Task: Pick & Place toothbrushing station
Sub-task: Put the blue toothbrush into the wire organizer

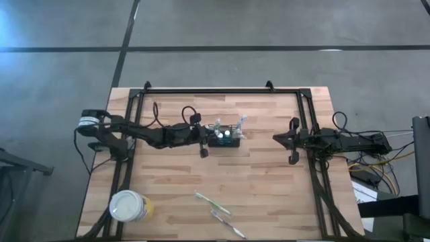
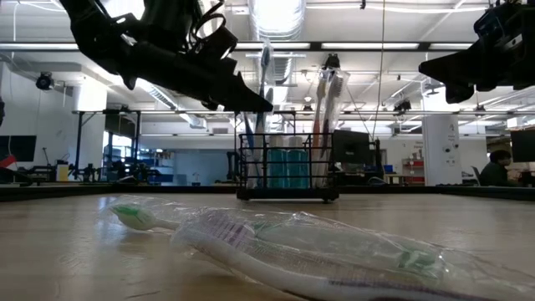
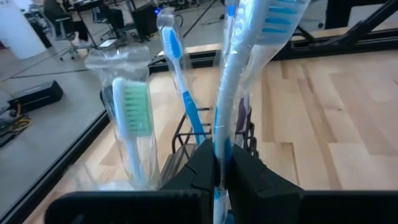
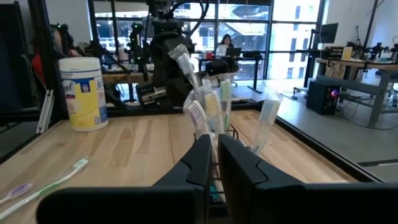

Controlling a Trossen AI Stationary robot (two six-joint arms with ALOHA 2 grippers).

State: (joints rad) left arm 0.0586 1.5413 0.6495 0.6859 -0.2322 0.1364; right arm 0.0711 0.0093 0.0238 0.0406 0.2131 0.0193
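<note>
The toothbrushing station, a small black wire holder [image 1: 225, 140] [image 2: 251, 167], stands mid-table with several wrapped toothbrushes upright in it, among them a green one [image 3: 134, 112] and a blue one [image 3: 177, 56]. My left gripper [image 1: 204, 142] [image 3: 221, 165] is at the holder's left end, just above its rim, shut on another wrapped blue-and-white toothbrush [image 3: 231, 87] [image 2: 266, 63]. My right gripper [image 1: 277, 138] [image 4: 214, 149] waits shut and holding nothing at the table's right side, pointing toward the holder. My left gripper pinches the wrapped toothbrush's handle [image 3: 219, 146] between its two fingers, wrapper and all. The fingers come nearly level from the table's left and lie across the handle. The brush stands almost upright, head up above the fingers. Its lower end is below the fingers, down in the holder.
A round yellow wipes canister with a white lid [image 1: 130, 206] [image 4: 83, 93] stands near the front left corner. Two wrapped toothbrushes [image 1: 211, 204] [image 1: 227, 223] lie flat on the table near the front edge. A black frame [image 1: 215, 91] rims the table.
</note>
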